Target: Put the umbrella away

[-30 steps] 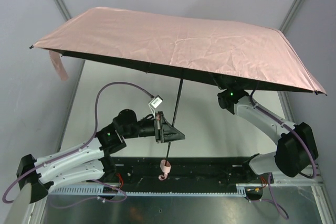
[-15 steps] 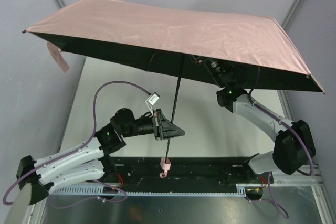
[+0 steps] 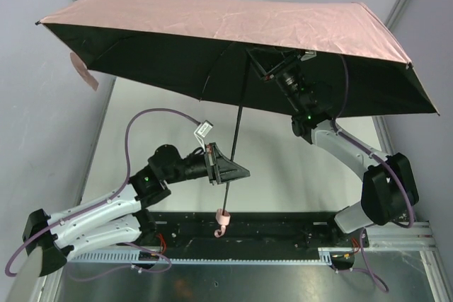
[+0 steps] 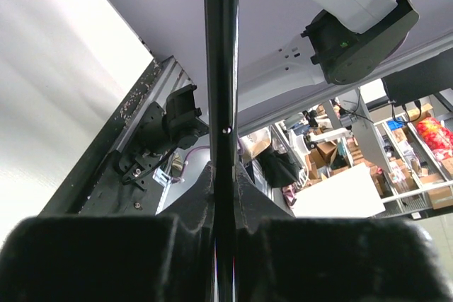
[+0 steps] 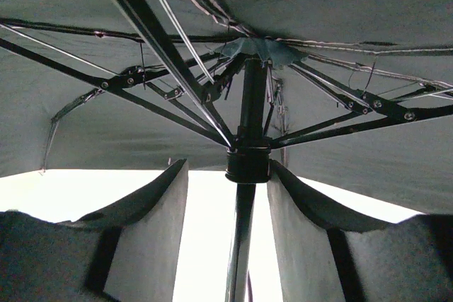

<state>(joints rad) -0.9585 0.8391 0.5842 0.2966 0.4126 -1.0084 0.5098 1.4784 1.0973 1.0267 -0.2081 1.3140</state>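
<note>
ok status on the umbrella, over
Left end effector shut on umbrella shaft. Right end effector open, straddling the runner. Canopy fully spread. No obstruction seen.

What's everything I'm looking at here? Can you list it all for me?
umbrella: one, pale pink on top and dark underneath, open, held up over the table
shaft: one, thin and black, running down from the canopy centre
handle: one, small and pink with a strap, at the shaft's lower end
closing tab: one, pink, hanging from the canopy's left edge
table: one, pale, under the umbrella
rail: one, black, along the table's near edge
cables: purple, looping along the arms
arms: two, white and black, left arm and right arm
left pincer: black, shut on the shaft low down
right pincer: black, up under the canopy, jaws apart either side of the shaft's sliding collar
</note>
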